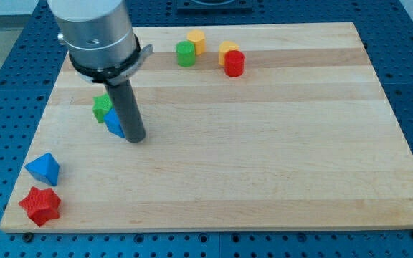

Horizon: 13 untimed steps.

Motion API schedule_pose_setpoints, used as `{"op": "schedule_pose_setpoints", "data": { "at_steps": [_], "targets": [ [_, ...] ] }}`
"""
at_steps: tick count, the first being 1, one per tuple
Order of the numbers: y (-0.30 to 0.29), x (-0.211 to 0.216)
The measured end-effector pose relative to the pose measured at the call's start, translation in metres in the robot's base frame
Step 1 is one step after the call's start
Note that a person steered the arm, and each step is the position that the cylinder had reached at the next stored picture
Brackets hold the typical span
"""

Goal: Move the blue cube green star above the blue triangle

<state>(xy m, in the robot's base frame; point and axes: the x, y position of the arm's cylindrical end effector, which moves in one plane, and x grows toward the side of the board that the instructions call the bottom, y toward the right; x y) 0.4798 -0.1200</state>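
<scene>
My tip (135, 138) rests on the board at the left, touching the right side of the blue cube (113, 124), which the rod partly hides. The green star (102, 107) sits against the cube's upper left. The blue triangle (44, 169) lies near the board's lower left corner, well below and left of the cube and star.
A red star (40, 206) sits just below the blue triangle at the lower left corner. Near the top edge stand a green cylinder (186, 54), a yellow block (196, 40), another yellow block (227, 50) and a red cylinder (234, 64). The arm's grey body (95, 32) overhangs the upper left.
</scene>
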Motion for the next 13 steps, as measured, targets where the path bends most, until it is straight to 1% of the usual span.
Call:
{"op": "schedule_pose_setpoints", "data": {
  "at_steps": [1, 2, 3, 9, 10, 11, 12, 13],
  "targets": [
    [0.031, -0.006],
    [0.030, -0.025],
    [0.019, -0.029],
    [-0.094, -0.028],
    [-0.092, -0.029],
    [-0.023, -0.030],
    [0.020, -0.036],
    [0.007, -0.046]
  ]
}}
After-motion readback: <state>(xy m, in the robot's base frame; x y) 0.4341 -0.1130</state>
